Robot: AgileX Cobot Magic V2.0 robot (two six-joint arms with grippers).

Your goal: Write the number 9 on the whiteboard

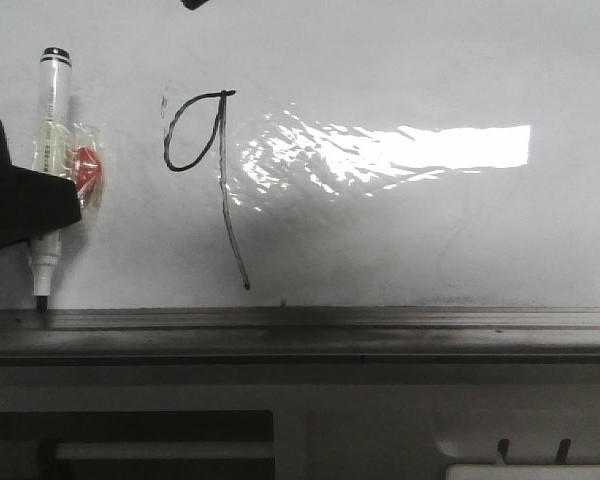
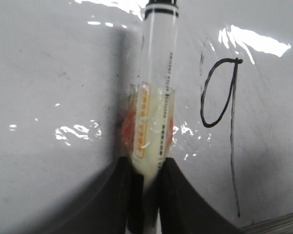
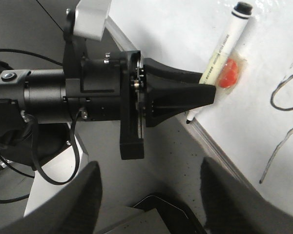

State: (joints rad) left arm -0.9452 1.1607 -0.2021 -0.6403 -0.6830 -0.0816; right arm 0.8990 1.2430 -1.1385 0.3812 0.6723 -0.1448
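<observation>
The number 9 [image 1: 223,200] is a thin black line on the whiteboard [image 1: 430,230], with an oval loop and a long slanted tail that ends just above the grey rail [image 1: 330,325]. My left gripper [image 1: 40,200] is shut on a white marker [image 1: 52,100] to the left of the 9. The marker stands upright, its black tip down at the rail. The left wrist view shows the jaws [image 2: 147,168] clamped on the marker [image 2: 156,87], with the 9 [image 2: 232,146] beside it. My right gripper [image 3: 151,165] is open and empty, off the board.
A red patch under clear tape [image 1: 85,165] sits on the marker beside the left gripper. Bright glare [image 1: 430,145] lies to the right of the 9. The left arm and its cables [image 3: 63,92] show in the right wrist view, with a dark-edged object [image 3: 166,209] below.
</observation>
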